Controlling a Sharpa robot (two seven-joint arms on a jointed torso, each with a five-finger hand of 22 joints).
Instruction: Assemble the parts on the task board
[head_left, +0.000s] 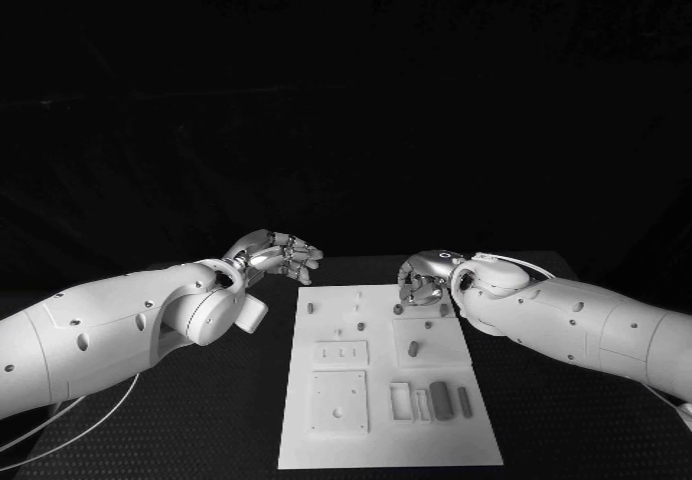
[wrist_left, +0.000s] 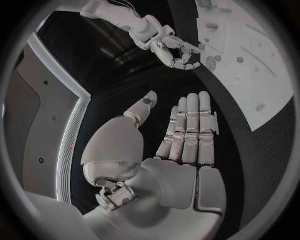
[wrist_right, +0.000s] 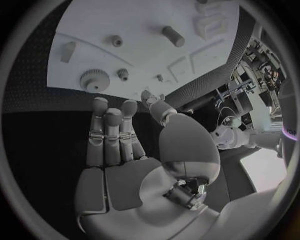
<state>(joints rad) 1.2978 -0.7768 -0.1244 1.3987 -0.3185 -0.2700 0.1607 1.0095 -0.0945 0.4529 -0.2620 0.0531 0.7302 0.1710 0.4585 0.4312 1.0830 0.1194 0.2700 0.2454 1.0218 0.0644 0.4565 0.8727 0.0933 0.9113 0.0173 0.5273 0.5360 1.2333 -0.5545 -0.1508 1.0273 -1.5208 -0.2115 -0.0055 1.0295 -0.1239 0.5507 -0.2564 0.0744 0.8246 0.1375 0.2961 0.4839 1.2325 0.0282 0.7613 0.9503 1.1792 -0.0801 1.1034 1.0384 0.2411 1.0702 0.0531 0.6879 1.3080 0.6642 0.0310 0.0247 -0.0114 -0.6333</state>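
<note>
The white task board (head_left: 335, 330) lies in the middle of the table. Small grey parts sit on it: a short peg (head_left: 414, 349), a thick cylinder (head_left: 440, 394) and a thinner pin (head_left: 464, 402). My right hand (head_left: 426, 278) hovers at the board's far right corner, holding nothing; its fingers (wrist_right: 112, 132) stretch toward a large gear (wrist_right: 94, 80) and a small gear (wrist_right: 123, 74) without touching them. My left hand (head_left: 274, 255) hangs beyond the board's far left corner, off the board; the left wrist view shows its fingers (wrist_left: 189, 132) straight and empty.
Recessed square plates (head_left: 340, 352) and slotted holders (head_left: 401, 400) take up the board's near half. A cylinder (wrist_right: 173, 36) and a small knob (wrist_right: 116, 40) lie further along the board (wrist_right: 206, 55). Black table (head_left: 188, 430) surrounds the board on both sides.
</note>
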